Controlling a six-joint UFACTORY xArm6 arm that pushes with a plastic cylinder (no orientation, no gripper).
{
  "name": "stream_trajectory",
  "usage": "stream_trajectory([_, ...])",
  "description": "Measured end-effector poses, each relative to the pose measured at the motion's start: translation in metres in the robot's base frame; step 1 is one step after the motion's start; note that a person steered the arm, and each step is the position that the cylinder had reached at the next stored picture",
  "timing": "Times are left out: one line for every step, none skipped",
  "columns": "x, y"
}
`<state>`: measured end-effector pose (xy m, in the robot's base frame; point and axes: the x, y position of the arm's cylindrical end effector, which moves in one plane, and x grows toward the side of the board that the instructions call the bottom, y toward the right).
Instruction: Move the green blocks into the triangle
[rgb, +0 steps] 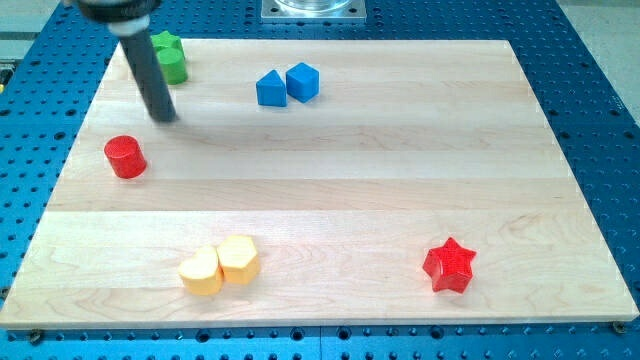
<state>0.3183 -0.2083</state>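
Pale wooden board (330, 190) on a blue perforated table (590, 100). My tip (166, 117) is a bare rod with no jaws. It is moving at 7 o'clock of the green block (170, 57), just beside it, near the board's top-left corner. The block's shape and long axis are partly hidden by the rod. Red cylinder (125, 157) lies at 7 o'clock of my tip. Two blue blocks (287, 85) touch at 3 o'clock of the green block.

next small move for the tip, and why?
Probably slide my tip up around the green block to its top-left side. The tip is now just below that block, near the board's top-left corner, so pushing from here would likely drive it off the board, not toward the blue triangle block.
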Motion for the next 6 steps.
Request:
stream_trajectory([-0.03, -0.063])
stream_trajectory([-0.09, -0.046])
stream_trajectory([-0.12, -0.03])
stream_trajectory([-0.068, -0.001])
stream_trajectory([-0.02, 0.042])
stream_trajectory([-0.03, 0.013])
